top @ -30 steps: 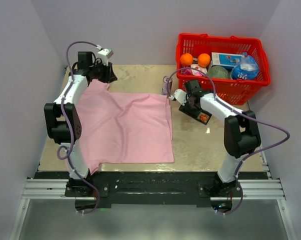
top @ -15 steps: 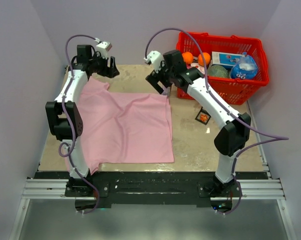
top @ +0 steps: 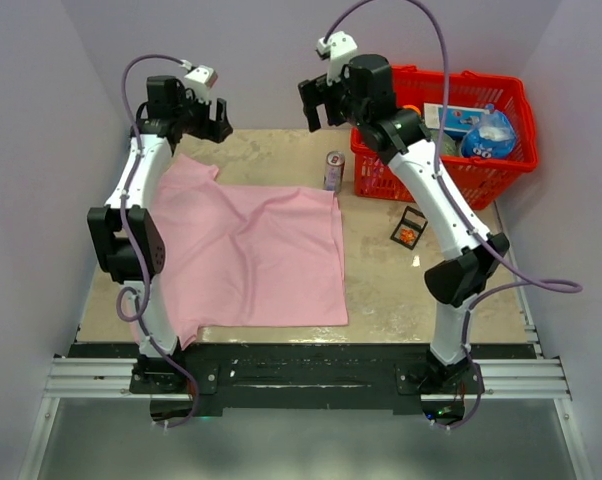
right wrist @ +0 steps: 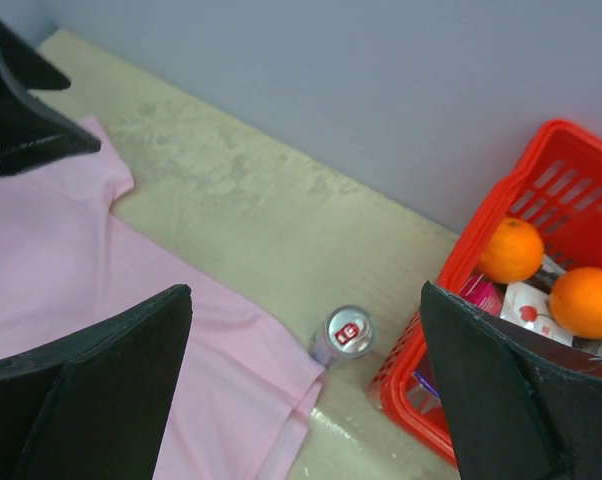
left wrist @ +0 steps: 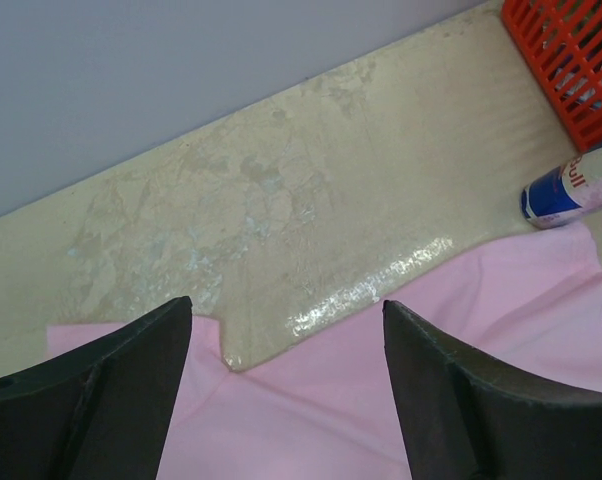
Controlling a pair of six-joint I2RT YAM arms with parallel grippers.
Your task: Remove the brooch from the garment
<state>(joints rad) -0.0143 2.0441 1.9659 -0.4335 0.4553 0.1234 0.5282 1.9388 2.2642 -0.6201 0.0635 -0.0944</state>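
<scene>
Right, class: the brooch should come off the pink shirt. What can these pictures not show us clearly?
Orange speck on a dark card: too small in the top view to identify; absent from both wrist views.
Shirt: left edge behind the left arm in the top view; cropped in wrist views.
Basket: contents partly covered by the right arm from above, by a finger in the right wrist view.
</scene>
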